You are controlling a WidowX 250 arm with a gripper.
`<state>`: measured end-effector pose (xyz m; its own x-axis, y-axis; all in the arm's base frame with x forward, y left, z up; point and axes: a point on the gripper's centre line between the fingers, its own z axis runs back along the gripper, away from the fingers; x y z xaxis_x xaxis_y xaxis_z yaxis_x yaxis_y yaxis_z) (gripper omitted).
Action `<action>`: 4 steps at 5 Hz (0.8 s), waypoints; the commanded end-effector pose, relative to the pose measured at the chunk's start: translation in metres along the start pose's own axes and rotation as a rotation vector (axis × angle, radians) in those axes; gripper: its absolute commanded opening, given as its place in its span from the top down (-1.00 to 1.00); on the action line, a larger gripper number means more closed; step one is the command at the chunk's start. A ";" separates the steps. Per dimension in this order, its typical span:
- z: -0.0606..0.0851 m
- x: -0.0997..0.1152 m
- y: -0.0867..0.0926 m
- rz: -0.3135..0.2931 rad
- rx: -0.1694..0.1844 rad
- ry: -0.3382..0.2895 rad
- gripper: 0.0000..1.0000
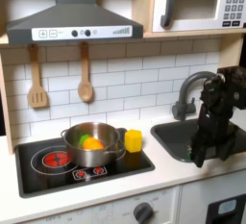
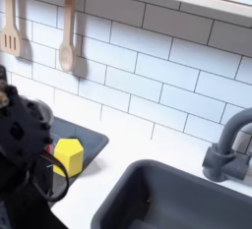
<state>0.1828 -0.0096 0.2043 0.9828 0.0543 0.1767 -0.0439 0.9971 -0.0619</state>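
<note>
Tool (image 1: 199, 157) hanging over sink (image 1: 175, 139), grip state impossible to tell; best kept clear of faucet (image 1: 188, 88), now holding still.

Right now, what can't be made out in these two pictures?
- The tool: in the first exterior view it hangs over the sink, too dark and small to tell open from shut.
- The pot: in the first exterior view its rim hides all but an orange and a green piece.
- The arm: in the second exterior view it is cut off by the left edge, and covers part of the yellow block.
</note>
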 end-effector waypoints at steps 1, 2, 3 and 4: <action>-0.011 0.002 0.006 -0.038 -0.005 -0.043 -1.00; -0.019 0.016 0.014 -0.086 0.001 -0.097 -1.00; -0.019 0.028 0.019 -0.079 -0.029 -0.151 -1.00; -0.023 0.039 0.027 -0.084 -0.039 -0.218 -1.00</action>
<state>0.2240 0.0180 0.1887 0.9190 -0.0111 0.3941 0.0454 0.9959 -0.0777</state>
